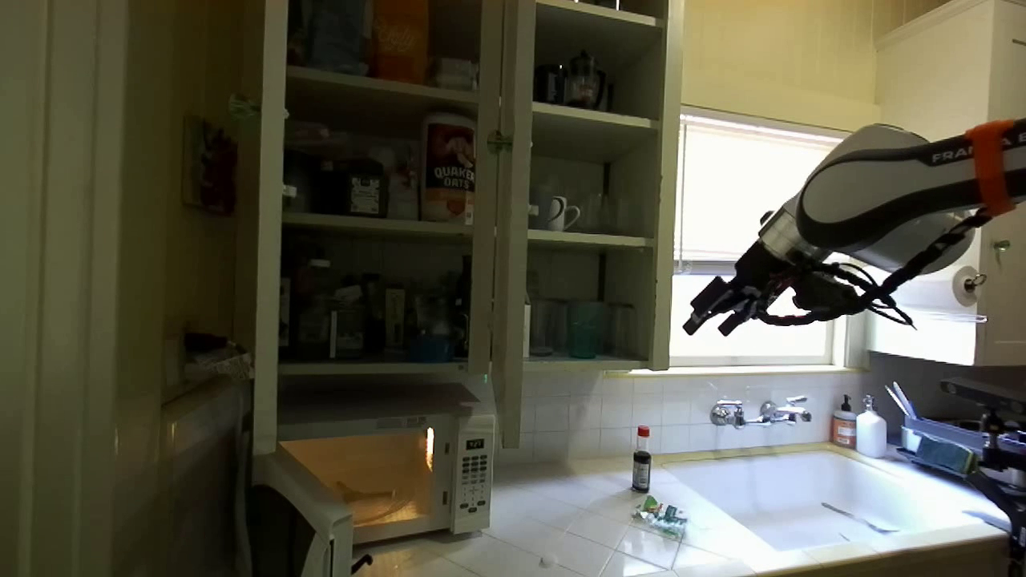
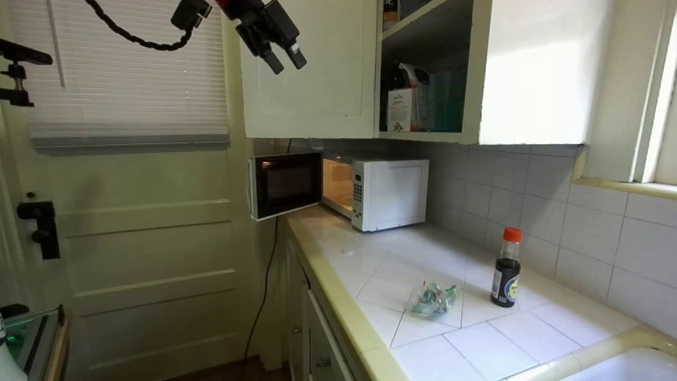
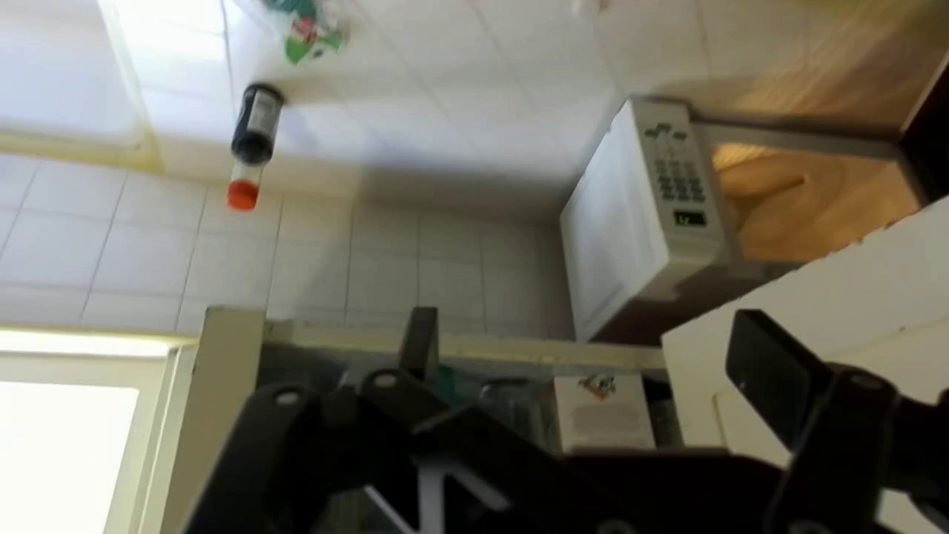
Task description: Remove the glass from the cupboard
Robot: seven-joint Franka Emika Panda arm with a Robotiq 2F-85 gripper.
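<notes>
The glass (image 1: 587, 328) is a teal translucent tumbler. It stands on the lowest shelf of the cupboard (image 1: 662, 240), between clear glasses. It also shows in an exterior view (image 2: 449, 103), behind the cupboard's frame (image 2: 539, 74). In the wrist view only a teal sliver of the glass (image 3: 445, 383) shows beside a finger; the rest is hidden. My gripper (image 1: 708, 328) is open and empty, in front of the window and apart from the cupboard. It also shows in an exterior view (image 2: 289, 66). In the wrist view the fingers (image 3: 589, 337) stand wide apart.
A cupboard door (image 1: 513, 240) stands open beside the shelves. A white box (image 2: 401, 109) is near the glass. Below are an open microwave (image 2: 394, 193), a red-capped bottle (image 2: 506, 275), a green plastic wrapper (image 2: 435, 300) and the sink (image 1: 769, 473). A mug (image 1: 555, 212) stands one shelf higher.
</notes>
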